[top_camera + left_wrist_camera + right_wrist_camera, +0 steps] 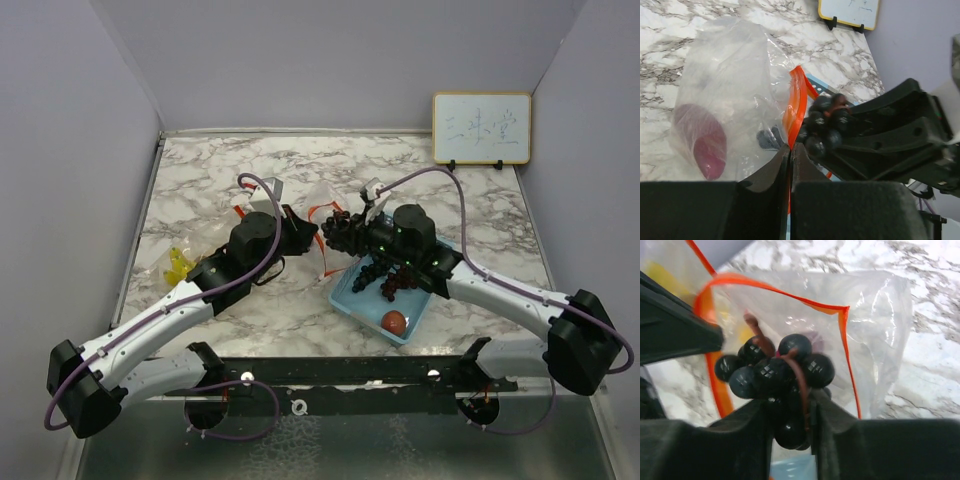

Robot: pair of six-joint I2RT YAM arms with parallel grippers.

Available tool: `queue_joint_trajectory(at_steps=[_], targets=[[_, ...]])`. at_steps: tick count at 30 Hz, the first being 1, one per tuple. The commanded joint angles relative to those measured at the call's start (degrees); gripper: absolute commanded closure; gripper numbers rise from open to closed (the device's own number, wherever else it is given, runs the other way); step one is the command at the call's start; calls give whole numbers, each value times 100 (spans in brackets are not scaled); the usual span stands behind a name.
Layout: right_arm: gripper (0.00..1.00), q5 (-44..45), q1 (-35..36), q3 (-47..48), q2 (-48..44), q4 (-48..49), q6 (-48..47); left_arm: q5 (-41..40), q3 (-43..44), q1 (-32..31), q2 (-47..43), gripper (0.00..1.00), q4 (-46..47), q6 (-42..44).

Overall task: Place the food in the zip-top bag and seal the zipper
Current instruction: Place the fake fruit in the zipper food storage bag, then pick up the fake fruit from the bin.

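Tabletop from above: white-grey veined marble tabletop [200, 180] is boxed in by plain grey walls. A clear plastic zip-top bag [322, 205] sits mid-table between the two wrists. A light blue plastic basket [350, 296] just right of it holds a small red round fruit [393, 322]. A bunch of yellow bananas [180, 266] lies beside the left arm.
Left wrist: left jaws are clenched on the bag's orange zipper strip [796, 100], propping the mouth up. A magenta oblong piece [702, 145] is already inside the crinkly film.
Right wrist: right jaws are grasping a cluster of dark purple grapes [775, 371], glossy, knobbly and brown-stemmed.
Turning relation: the opening lies straight ahead of the grapes, framed by the orange strip. The right arm is nearer, so I judge a short forward push, then release.
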Motion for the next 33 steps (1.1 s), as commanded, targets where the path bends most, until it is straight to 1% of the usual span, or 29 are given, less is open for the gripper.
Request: queue_joint_trajectory(at_steps=[1, 2, 4, 5, 9, 12, 14, 17, 19, 21, 24, 28, 33], targets=[[55, 326, 15, 358, 458, -390, -130, 293, 143, 25, 34, 100, 259, -109], [42, 377, 11, 426, 513, -507, -103, 309, 136, 21, 42, 100, 265, -115], [12, 509, 16, 568, 544, -715, -48, 329, 117, 22, 47, 100, 279, -127], [1, 563, 16, 619, 517, -798, -38, 328, 106, 25, 40, 100, 280, -139], [0, 600, 16, 704, 125, -1051, 57, 227, 48, 19, -5, 100, 262, -129], [0, 752, 16, 916, -243, -1727, 279, 151, -7, 32, -18, 100, 233, -109], [0, 1152, 16, 1082, -402, -2419, 559, 139, -73, 29, -27, 100, 232, -102], [0, 2077, 15, 1141, -575, -3629, 1045, 124, -251, 29, -79, 100, 253, -106], [0, 2540, 7, 1061, -564, -4218, 1339, 77, -396, 28, -153, 100, 264, -132], [0, 2825, -15, 962, -390, -4684, 1626, 28, -533, 32, -229, 100, 271, -132], [0, 2898, -50, 762, -109, -4861, 2046, -35, -692, 34, -319, 100, 255, -137], [2, 2898, -133, 576, 229, -4434, 2174, 25, -902, 31, -395, 100, 361, -177], [7, 2722, -447, 726, 1100, -4010, 2137, 270, -1222, 33, -373, 100, 560, -337]])
